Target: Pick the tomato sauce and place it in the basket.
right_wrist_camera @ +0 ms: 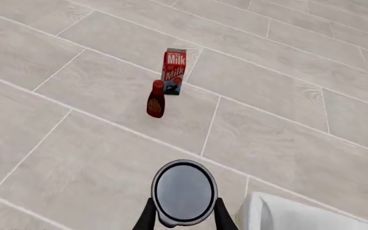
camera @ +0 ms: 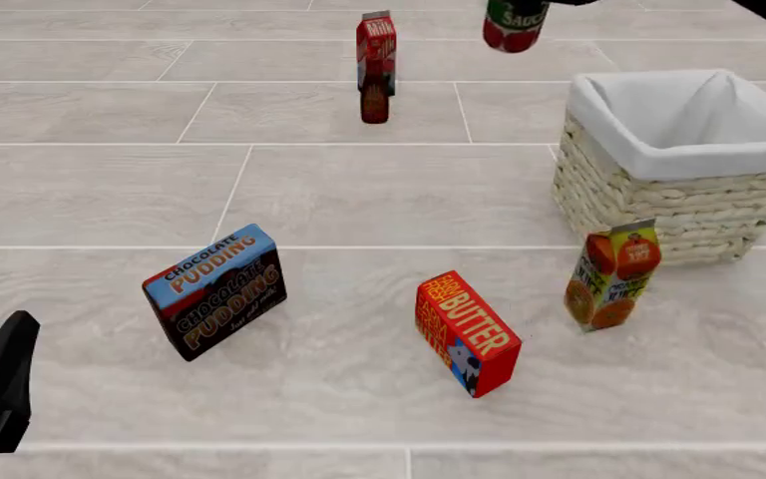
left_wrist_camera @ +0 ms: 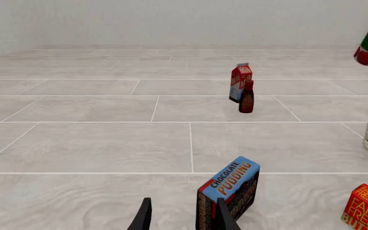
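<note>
The right gripper (right_wrist_camera: 184,215) is holding the tomato sauce (right_wrist_camera: 184,191), its fingers closing on either side of the can, whose dark top is facing the wrist camera. In the front view the can (camera: 514,25) is hanging clear of the table at the top edge, its long axis near upright with a slight tilt. The basket (camera: 682,175) is lying nearer the arms' side and to the right of the can — the white liner is just entering the right wrist view beside the can. The coming move is judged to be a short carry toward that opening, then a lowering. The left gripper (left_wrist_camera: 182,218) is sitting low and well apart from the can, fingers spread, beside the chocolate pudding box (camera: 216,291) — taking no part.
</note>
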You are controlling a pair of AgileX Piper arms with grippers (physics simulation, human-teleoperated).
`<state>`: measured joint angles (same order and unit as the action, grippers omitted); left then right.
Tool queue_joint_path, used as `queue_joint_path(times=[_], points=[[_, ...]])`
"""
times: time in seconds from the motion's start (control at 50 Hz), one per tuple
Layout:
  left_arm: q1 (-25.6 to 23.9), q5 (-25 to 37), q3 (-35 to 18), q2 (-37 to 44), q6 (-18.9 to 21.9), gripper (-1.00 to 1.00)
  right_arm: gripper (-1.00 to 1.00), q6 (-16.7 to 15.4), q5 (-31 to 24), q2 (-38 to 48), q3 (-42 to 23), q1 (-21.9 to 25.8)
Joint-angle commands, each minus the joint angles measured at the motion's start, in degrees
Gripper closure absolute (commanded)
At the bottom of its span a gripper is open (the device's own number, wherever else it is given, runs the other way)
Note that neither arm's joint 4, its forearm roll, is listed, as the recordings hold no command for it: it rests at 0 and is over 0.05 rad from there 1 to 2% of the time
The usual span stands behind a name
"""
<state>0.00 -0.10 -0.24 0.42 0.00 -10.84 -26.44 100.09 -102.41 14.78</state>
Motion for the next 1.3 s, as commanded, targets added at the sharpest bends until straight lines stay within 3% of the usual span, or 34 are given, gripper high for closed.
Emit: queue_joint_path(times=[0.02,0.58,1.3], points=[[0.0,0.0,0.0,0.0,0.0,-1.00,1.00,0.3,1.8,-8.7,8.1,-3.6],[0.0,0.0,0.0,0.0,0.0,-1.00,1.00,-0.7,2.8,-16.3,15.4,-10.8],[0.0,0.0,0.0,0.0,0.0,-1.00,1.00,-0.8,5.4,-18.4,20.6,-19.0]])
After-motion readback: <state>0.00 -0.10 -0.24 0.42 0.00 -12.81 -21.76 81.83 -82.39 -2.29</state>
